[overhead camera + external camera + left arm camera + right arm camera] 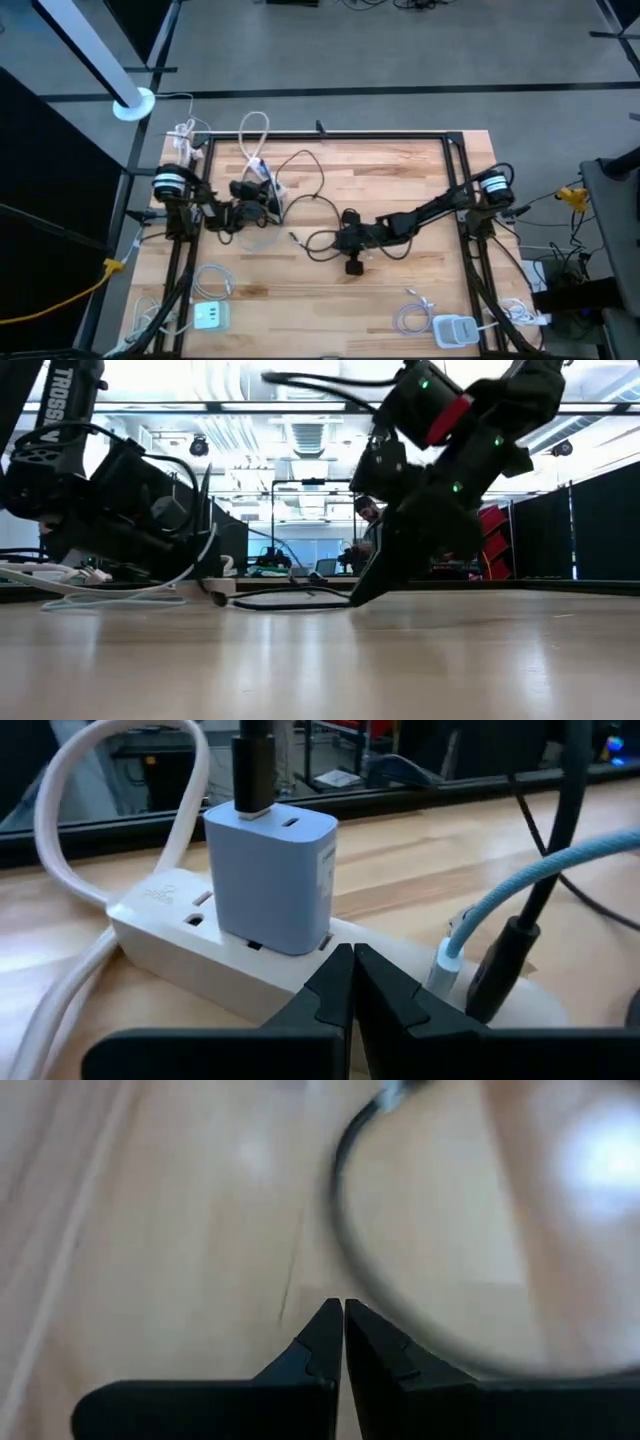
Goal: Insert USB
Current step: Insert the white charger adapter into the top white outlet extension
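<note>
**USB insertion: one plug seated, loose black cable end still free**

Wooden table [400, 180] carries the work. At left, the left gripper [352, 982], fingers together and empty, rests against the power strip [165, 915]; its charger [270, 875] already holds one black plug [255, 765]. At centre, the right gripper [342, 1335], fingers together and empty, hovers beside the black cable [345, 1210]. Insertion judged outstanding.

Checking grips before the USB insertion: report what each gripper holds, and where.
Nothing held. Left gripper is shut and empty beside the power strip; right gripper is shut and empty above the table.
</note>
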Controlling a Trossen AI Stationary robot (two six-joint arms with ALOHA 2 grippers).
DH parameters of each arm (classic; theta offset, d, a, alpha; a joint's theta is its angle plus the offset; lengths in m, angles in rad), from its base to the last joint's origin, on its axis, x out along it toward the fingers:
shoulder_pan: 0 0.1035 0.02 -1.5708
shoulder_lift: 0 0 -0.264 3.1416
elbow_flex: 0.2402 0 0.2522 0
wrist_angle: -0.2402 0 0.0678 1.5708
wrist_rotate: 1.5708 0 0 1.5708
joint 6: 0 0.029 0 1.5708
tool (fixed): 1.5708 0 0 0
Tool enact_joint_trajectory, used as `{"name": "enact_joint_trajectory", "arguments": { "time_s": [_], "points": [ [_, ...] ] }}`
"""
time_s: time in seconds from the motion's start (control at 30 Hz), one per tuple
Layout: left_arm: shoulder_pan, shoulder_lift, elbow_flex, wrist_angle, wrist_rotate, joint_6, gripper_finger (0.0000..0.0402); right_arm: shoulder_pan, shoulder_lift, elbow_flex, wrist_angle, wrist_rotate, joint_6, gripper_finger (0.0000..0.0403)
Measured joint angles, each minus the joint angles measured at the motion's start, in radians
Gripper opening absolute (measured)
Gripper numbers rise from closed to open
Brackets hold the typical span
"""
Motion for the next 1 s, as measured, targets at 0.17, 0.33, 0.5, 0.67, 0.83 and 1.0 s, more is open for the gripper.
{"name": "enact_joint_trajectory", "arguments": {
  "time_s": [0.17, 0.33, 0.5, 0.67, 0.83, 1.0],
  "points": [
    [-0.005, -0.017, -0.030, 0.006, -0.032, -0.043, 0.0000, -0.025, 0.037, 0.006, 0.044, 0.054, -0.063, 0.0000],
    [-0.005, -0.053, -0.042, -0.009, -0.035, -0.049, 0.0000, -0.118, 0.046, 0.010, 0.067, 0.109, -0.159, 0.0000],
    [-0.005, -0.088, -0.052, -0.013, -0.033, -0.045, 0.0000, -0.230, 0.055, 0.031, 0.072, 0.143, -0.192, 0.0000],
    [-0.008, -0.155, -0.058, -0.010, -0.039, 0.052, 0.0000, -0.222, 0.034, 0.065, 0.142, 0.069, -0.189, 0.0000],
    [-0.008, -0.217, -0.061, -0.003, -0.052, 0.174, 0.0000, -0.144, 0.068, 0.074, 0.457, -0.134, -0.111, 0.0000],
    [-0.008, -0.232, -0.064, -0.004, -0.054, 0.195, 0.0000, -0.100, 0.203, 0.154, 0.623, -0.110, -0.065, 0.0000]
  ]
}}
